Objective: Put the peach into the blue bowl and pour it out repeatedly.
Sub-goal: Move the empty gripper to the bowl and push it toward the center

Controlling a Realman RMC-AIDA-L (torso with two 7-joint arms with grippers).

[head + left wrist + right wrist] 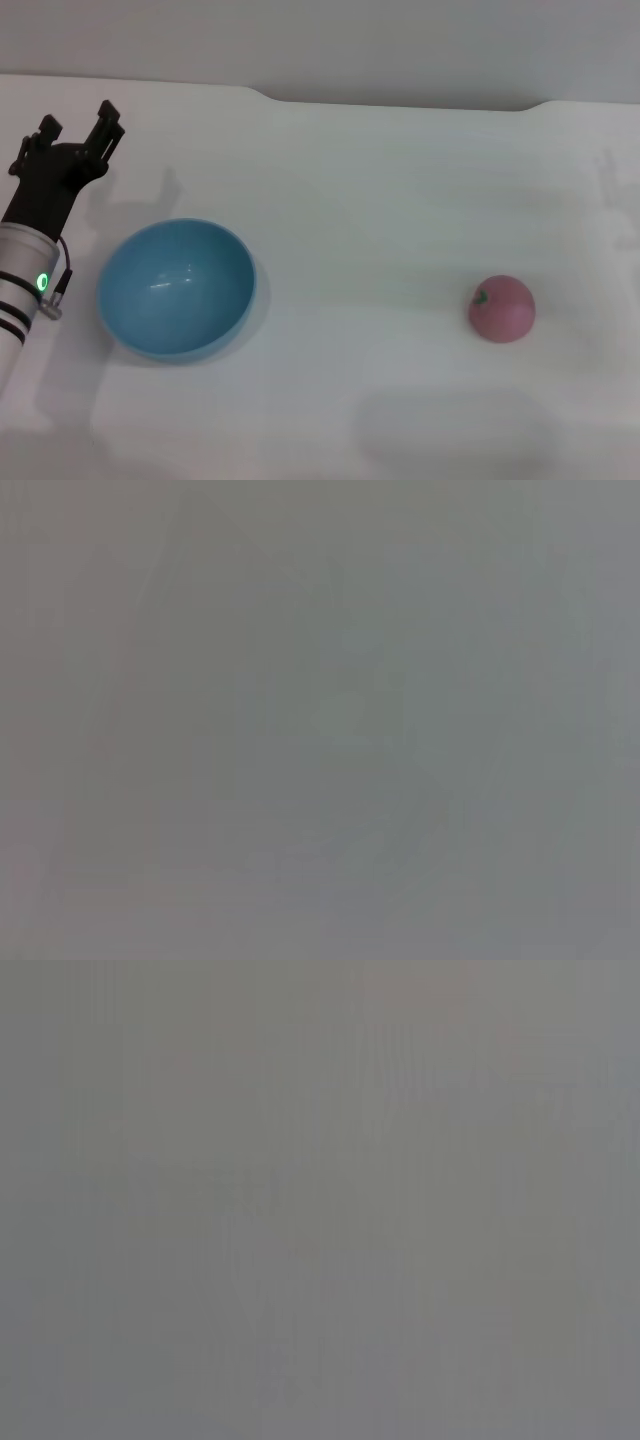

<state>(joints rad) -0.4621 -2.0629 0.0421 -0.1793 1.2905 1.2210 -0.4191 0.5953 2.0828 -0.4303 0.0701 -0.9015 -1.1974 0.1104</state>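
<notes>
Table (380,180): we see a white surface carrying both task items.
Blue bowl (177,288): our landmark; upright on the table, nothing inside.
Left gripper (78,130): beyond the bowl's left rim, clear of it; we see the fingers spread apart, holding nothing.
Peach (502,308): on the table well to the right of the bowl, stem mark on the bowl-facing side.
Right gripper: we see it in no view.
Wrist views: uniform grey; we read nothing there.

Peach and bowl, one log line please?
peach: on table, right | blue bowl: empty, left | left gripper: open, behind bowl | right gripper: unseen
</notes>
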